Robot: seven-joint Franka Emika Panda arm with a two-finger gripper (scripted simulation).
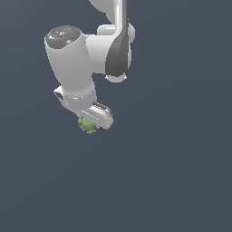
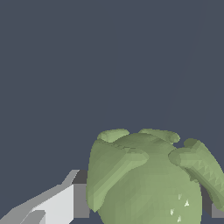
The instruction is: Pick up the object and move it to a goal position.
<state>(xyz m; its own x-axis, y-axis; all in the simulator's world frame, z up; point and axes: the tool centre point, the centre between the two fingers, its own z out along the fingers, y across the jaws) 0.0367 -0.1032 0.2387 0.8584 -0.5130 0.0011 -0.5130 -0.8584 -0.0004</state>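
Right now your white, blocky two-fingered gripper (image 1: 92, 121) is pinching the small, lumpy olive-green object (image 1: 86, 125), which pokes out just beneath the gripper's lower end. In the wrist view that same object (image 2: 146, 179) fills the space between the fingers, with a pale grey finger (image 2: 65, 203) pressed against one side of it and only a sliver of the other finger showing past the far side.

Watch the hold itself: the object is bumpy and rounded, so the flat fingers probably bear on a few raised lobes rather than on a broad face. A quick swing or a hard stop could let it roll or squirt out from between them.

Much of the object hangs beyond the fingertips, so the grip looks shallow; if it creeps further out you will lose it.

No goal marker shows in either view, and nothing around the gripper but plain dark blue-grey background, so you cannot judge clearance below the object. Move slowly and steadily
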